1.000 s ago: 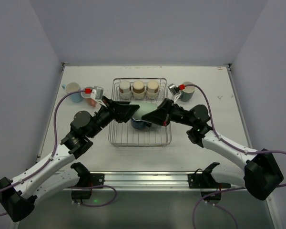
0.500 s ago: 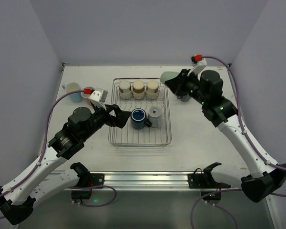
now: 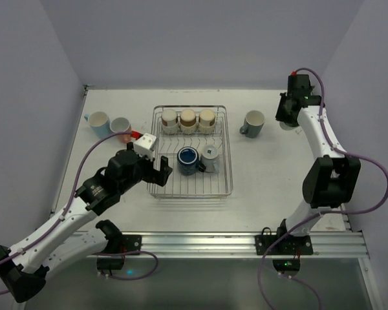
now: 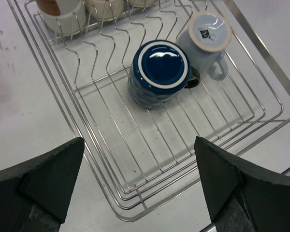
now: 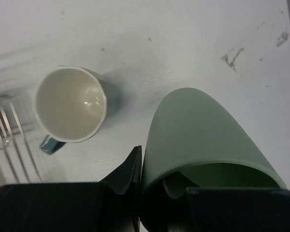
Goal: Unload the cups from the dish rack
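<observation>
The dish rack (image 3: 191, 195) stands mid-table. It holds three cream cups (image 3: 189, 120) at the back, a navy mug (image 3: 187, 160) and a pale grey mug (image 3: 210, 158). My left gripper (image 3: 161, 169) is open and empty above the rack's front left part. In the left wrist view the navy mug (image 4: 159, 73) and the grey mug (image 4: 210, 33) lie ahead of my gripper (image 4: 140, 193). My right gripper (image 5: 152, 181) is shut on the rim of a sage green cup (image 5: 203, 133), one finger outside and one inside. It is low over the table at the far right (image 3: 287, 120).
A light blue mug (image 3: 98, 123) and a salmon pink cup (image 3: 121, 125) stand left of the rack. A grey-blue mug (image 3: 253, 123) with a cream inside stands right of the rack, next to the green cup (image 5: 71, 104).
My right arm has taken the green cup from my left gripper above the rack and swung it to the far right of the table. My left arm has drawn back to the rack's front left.
</observation>
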Motion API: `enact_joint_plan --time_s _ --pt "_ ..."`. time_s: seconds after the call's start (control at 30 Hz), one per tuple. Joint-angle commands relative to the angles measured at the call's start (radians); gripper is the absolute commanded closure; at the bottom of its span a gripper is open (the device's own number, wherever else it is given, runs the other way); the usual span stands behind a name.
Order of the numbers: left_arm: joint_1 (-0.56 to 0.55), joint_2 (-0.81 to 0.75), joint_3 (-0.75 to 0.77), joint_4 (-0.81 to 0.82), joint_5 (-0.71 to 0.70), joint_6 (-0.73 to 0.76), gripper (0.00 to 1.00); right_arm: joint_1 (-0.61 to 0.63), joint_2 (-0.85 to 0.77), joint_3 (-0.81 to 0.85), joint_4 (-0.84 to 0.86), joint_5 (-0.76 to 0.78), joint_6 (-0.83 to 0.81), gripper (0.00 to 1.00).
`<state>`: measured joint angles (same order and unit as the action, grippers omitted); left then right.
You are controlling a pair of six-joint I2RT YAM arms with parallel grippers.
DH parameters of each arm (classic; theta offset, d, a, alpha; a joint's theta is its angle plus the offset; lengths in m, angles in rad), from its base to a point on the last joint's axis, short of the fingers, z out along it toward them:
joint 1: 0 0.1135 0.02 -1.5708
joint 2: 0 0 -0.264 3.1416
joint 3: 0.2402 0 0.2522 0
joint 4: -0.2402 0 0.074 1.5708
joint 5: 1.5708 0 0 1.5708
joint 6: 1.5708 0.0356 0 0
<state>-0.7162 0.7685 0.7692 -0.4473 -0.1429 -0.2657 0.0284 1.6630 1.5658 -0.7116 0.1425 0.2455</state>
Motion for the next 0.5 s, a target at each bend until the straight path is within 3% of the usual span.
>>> enact_joint_plan --time_s 0.0,0.47 --pt "0.0 0.017 -0.027 0.033 0.037 0.051 0.0 -0.027 0.094 0.072 -0.06 -0.04 -0.034 1.0" --pt "0.001 0.028 -0.039 0.036 0.045 0.049 0.0 -0.079 0.397 0.195 -0.06 -0.121 -0.017 0.95"
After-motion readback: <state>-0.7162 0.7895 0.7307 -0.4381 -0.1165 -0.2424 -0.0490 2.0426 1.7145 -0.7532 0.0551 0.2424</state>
